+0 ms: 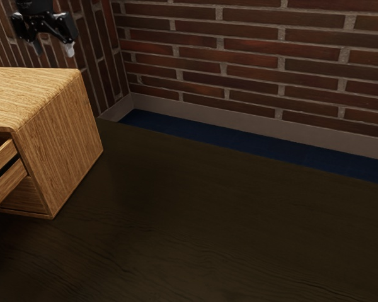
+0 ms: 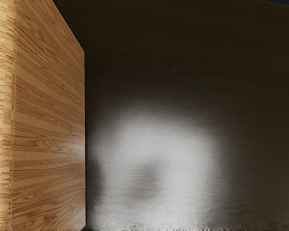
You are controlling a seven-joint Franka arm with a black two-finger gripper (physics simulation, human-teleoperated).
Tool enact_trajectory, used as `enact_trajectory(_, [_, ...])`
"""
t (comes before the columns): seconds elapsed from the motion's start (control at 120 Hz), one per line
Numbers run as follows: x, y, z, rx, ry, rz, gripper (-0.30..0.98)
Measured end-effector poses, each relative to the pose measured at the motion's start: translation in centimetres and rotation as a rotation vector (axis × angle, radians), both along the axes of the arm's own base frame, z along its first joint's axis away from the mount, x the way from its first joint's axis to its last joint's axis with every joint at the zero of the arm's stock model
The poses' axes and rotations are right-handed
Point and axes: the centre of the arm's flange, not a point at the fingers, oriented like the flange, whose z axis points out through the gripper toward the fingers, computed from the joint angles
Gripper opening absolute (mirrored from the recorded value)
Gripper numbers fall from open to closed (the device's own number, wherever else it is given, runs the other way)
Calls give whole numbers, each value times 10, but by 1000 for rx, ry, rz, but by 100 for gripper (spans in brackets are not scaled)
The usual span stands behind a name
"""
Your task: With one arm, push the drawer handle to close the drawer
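Note:
My gripper point(image 1: 54, 51) hangs at the exterior view's upper left, its two fingertips apart with nothing between them. It is higher than the top of the light wooden cabinet point(image 1: 63, 135) and appears beyond it, touching nothing. From the cabinet's front a drawer point(image 1: 6, 185) sticks out toward the exterior view's left, where the picture's edge cuts it off. In the wrist view a flat side of the cabinet point(image 2: 48, 120) stands beside the space under my hand.
Dark wooden table point(image 1: 195, 220) extends from the cabinet toward the exterior view's right. A brick wall point(image 1: 252, 56) rises behind it, above a blue strip of floor point(image 1: 239, 139). Pale glare lies on the table point(image 2: 183, 159) below my hand.

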Motion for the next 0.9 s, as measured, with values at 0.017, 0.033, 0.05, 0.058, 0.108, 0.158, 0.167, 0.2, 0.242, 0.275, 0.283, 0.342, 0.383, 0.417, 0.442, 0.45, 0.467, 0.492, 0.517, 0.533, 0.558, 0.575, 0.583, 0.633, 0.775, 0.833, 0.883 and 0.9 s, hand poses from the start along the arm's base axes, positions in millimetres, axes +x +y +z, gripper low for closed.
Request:
enact_trajectory(0.017, [0, -1, 0, -2, 1, -2, 67])
enact_trajectory(0.033, [0, -1, 0, -5, 2, -2, 67])
enact_trajectory(0.05, [0, 0, 0, -8, 2, -2, 67])
enact_trajectory(0.058, [0, 0, -1, -10, 3, -2, 67])
enact_trajectory(0.108, [-1, 3, -1, -17, 3, 1, 66])
enact_trajectory(0.158, [-3, 4, 1, -22, 2, 2, 66])
enact_trajectory(0.167, [-4, 4, 2, -22, 0, 2, 66])
enact_trajectory(0.2, [-14, 2, 16, -24, -26, -3, 66])
enact_trajectory(0.242, [-53, -6, 65, -23, -119, -23, 66])
enact_trajectory(0.275, [-96, -15, 102, -21, -191, -45, 66])
enact_trajectory(0.283, [-109, -16, 109, -23, -205, -51, 66])
enact_trajectory(0.342, [-189, 3, 114, -53, -219, -27, 66])
enact_trajectory(0.383, [-227, 24, 95, -69, -184, 12, 66])
enact_trajectory(0.417, [-248, 34, 81, -59, -153, 33, 66])
enact_trajectory(0.442, [-262, 42, 70, -54, -126, 51, 66])
enact_trajectory(0.45, [-266, 45, 67, -53, -118, 56, 66])
enact_trajectory(0.467, [-274, 49, 60, -52, -101, 64, 66])
enact_trajectory(0.492, [-287, 55, 49, -51, -75, 79, 66])
enact_trajectory(0.517, [-298, 60, 37, -49, -51, 93, 66])
enact_trajectory(0.533, [-305, 63, 29, -47, -35, 100, 66])
enact_trajectory(0.558, [-317, 67, 16, -47, -12, 114, 66])
enact_trajectory(0.575, [-325, 68, 7, -47, 0, 121, 66])
enact_trajectory(0.583, [-328, 69, 3, -47, 6, 123, 66])
enact_trajectory(0.633, [-342, 71, -21, -41, 36, 129, 65])
enact_trajectory(0.775, [-363, 103, -102, -88, 118, 154, 51])
enact_trajectory(0.833, [-370, 121, -126, -103, 136, 171, 43])
enact_trajectory(0.883, [-372, 130, -140, -96, 145, 175, 35])
enact_trajectory(0.9, [-373, 135, -145, -98, 147, 178, 33])
